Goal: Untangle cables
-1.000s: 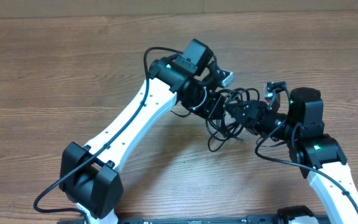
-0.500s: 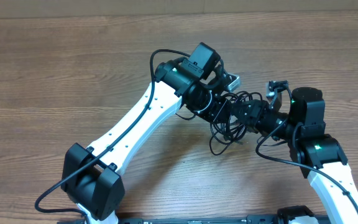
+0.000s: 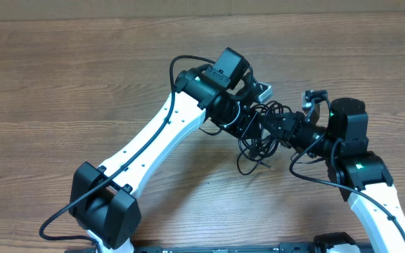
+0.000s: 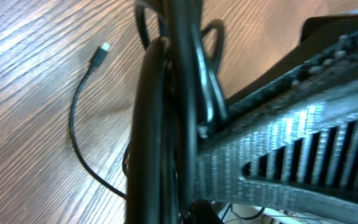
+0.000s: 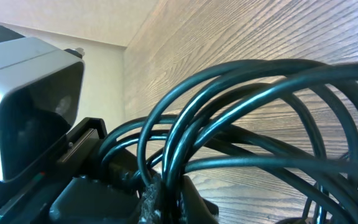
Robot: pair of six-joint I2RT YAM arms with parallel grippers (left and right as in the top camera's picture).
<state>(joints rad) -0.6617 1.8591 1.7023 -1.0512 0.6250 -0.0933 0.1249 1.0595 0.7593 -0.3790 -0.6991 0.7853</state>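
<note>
Wood table, 2 arms reaching into the middle right area. Left arm comes in from the near left, right arm from the near right, wrists pointing at each other along a left-right line

The cables are 1 black tangle sitting right between the 2 grippers, loops hanging to the near side above the table and a few arcing to the far side. The tangle's long axis looks roughly near-far, crossing the line between the grippers

Left gripper is clamped down, several strands pinched against its finger in the left wrist view. Right gripper is also fully closed, strands converging into its tips at the bottom of the right wrist view, so likely gripping the bundle too. Both are at the tangle, neither arm nearer; grippers almost tip to tip

Likely next: pull apart left-right to open the knot

1 loose strand with a silver-tipped plug hangs above the table, apart from the fingers
</note>
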